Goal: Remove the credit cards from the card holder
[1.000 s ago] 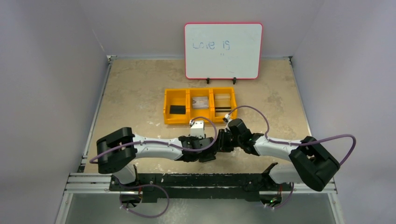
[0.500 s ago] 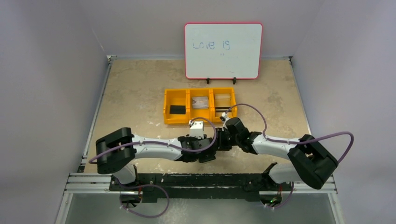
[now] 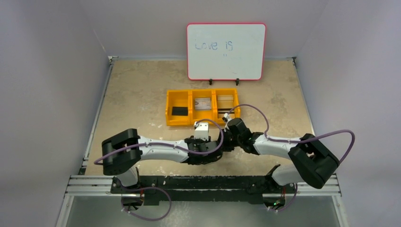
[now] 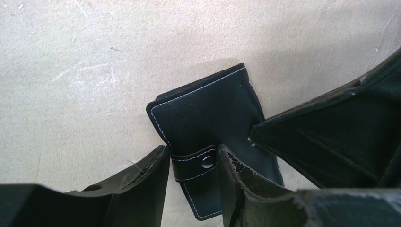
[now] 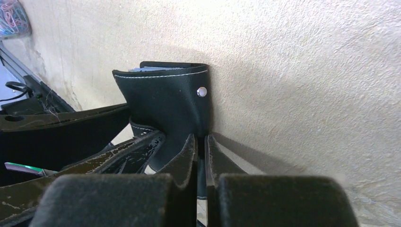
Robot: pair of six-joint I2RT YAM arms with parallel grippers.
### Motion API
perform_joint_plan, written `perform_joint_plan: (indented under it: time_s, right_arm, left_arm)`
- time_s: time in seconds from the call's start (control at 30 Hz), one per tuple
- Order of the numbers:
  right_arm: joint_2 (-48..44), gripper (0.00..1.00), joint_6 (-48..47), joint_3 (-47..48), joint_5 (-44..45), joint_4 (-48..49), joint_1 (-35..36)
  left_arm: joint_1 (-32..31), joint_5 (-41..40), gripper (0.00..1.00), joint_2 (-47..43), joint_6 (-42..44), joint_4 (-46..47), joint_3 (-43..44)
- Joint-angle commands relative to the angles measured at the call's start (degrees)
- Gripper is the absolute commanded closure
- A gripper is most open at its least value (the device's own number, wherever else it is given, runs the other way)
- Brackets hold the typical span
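the wallet (image 4: 203, 113) lies on the bare tan table (image 4: 71, 71) near the front middle, right where the two arms meet, closed and with its stitched outer face up. the left gripper (image 4: 193, 152) is at the wallet's near half. one finger sits at the left long edge at the level of the snap strap (image 4: 194, 166) and the other over the wallet's face, with the jaws less far apart than the wallet is wide. the right gripper (image 5: 200, 140) comes in from the other side. its two fingers are pinched almost together on a thin edge of the wallet, below the small metal stud (image 5: 202, 91). in the left wrist view its dark tip meets the wallet's right edge. a few pale bluish card edges (image 5: 142, 69) just show inside the top of the fold, so the cards are in the wallet.

from above, the wallet is hidden under the two wrists. just behind them is a yellow tray (image 3: 168, 108) with three compartments: a small black rectangle (image 3: 179, 111) in the left one and pale flat things in the middle and right ones, too small to name. farther back a whiteboard (image 3: 226, 51) with a red rim stands upright. each arm's purple cable loops above the spot where the grippers meet.
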Motion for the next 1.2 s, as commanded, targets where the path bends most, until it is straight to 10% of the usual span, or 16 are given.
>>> perform_joint_plan:
  time_s: [0.0,0.37,0.63,1.17]
  right_arm:
    - [-0.9,1.0,-0.9,0.5,6.2,-5.1,0.2]
    - [-3.1,1.0,-0.7,0.8,7.0,-6.2,0.3]
    - [-3.3,1.0,-0.8,0.7,7.0,-6.1,0.2]
    - [-4.4,1.0,-0.5,0.1,7.7,-6.3,0.2]
  left_arm:
    - [-0.3,-2.7,0.55,-3.0,-1.1,-2.1,-0.8]
    - [-0.4,-3.3,0.72,-2.0,0.6,-4.5,2.3]
    - [-0.7,-0.3,0.47,-5.0,2.8,6.2,0.7]
    - [-0.7,-0.5,0.56,4.0,1.9,-3.5,6.5]
